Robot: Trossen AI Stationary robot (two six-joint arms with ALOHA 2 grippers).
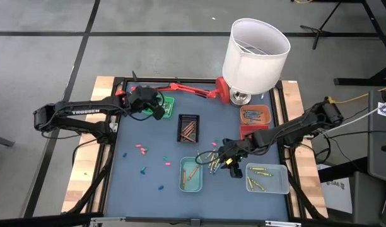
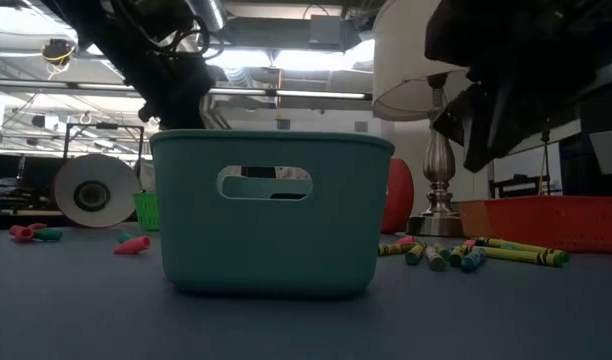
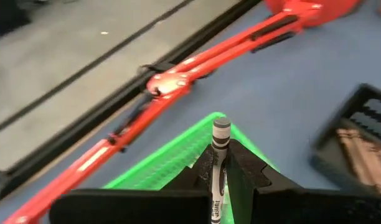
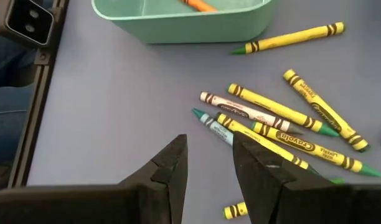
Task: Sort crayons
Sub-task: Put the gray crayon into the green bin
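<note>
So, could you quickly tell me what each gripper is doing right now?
Left gripper: shut on a grey crayon, above the green tray.
Right gripper: open, empty, over the loose crayons.

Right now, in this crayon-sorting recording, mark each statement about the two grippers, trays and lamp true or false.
1. The left gripper pinches a grey-tipped crayon above the bright green mesh tray. True.
2. The right gripper is clamped on a yellow crayon. False: its fingers stand open and empty, above the loose pile of yellow-green crayons.
3. The teal plastic tray near the front is empty. False: crayons lie in it.
4. The white-shaded lamp with the red arm stands at the table's far edge. True.
5. Pink crayons lie loose on the blue mat's left part. True.
</note>
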